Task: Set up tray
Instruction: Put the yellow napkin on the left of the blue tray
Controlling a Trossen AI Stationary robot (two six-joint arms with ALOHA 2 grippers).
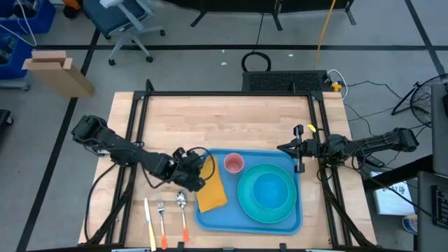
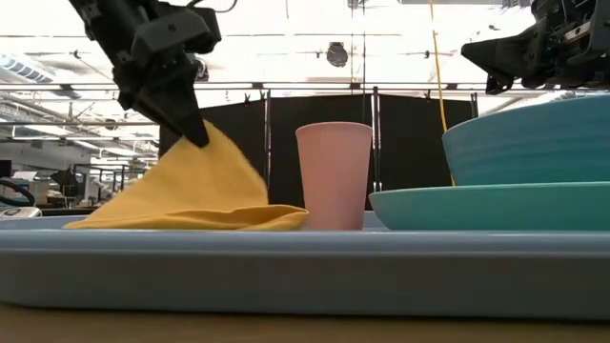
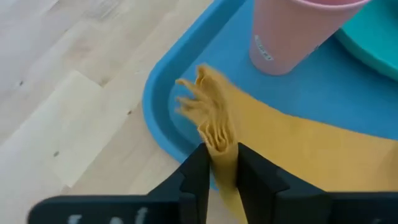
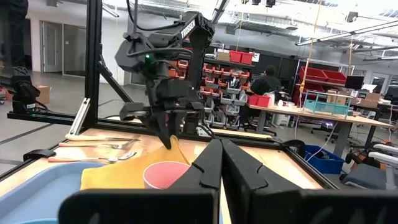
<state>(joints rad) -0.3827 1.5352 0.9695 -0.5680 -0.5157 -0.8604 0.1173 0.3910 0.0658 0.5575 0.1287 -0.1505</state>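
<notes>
A light-blue tray (image 1: 210, 220) lies at the table's near middle. On it stand a pink cup (image 1: 233, 164) and a turquoise bowl (image 1: 269, 189) in a turquoise plate (image 1: 246, 206). A yellow napkin (image 1: 212, 192) lies on the tray's left part, with one end raised. My left gripper (image 1: 194, 170) is over the tray's far left corner, shut on that raised end. My right gripper (image 4: 217, 163) hangs shut and empty by the table's right side, near the tray's far right corner. My left gripper pinches a bunched, folded end of the napkin (image 3: 217, 134) between its two fingers, several layers together. The fingers slant down from the table's left side. That end peaks up at the fingertips (image 2: 197, 133), and the rest (image 2: 191, 205) slopes down slack onto the tray floor.
A knife, a fork and a spoon (image 1: 180, 203) with orange handles lie side by side on the wood left of the tray. A black frame (image 1: 140, 112) borders the table. Bare wood (image 1: 224, 119) spans the far half.
</notes>
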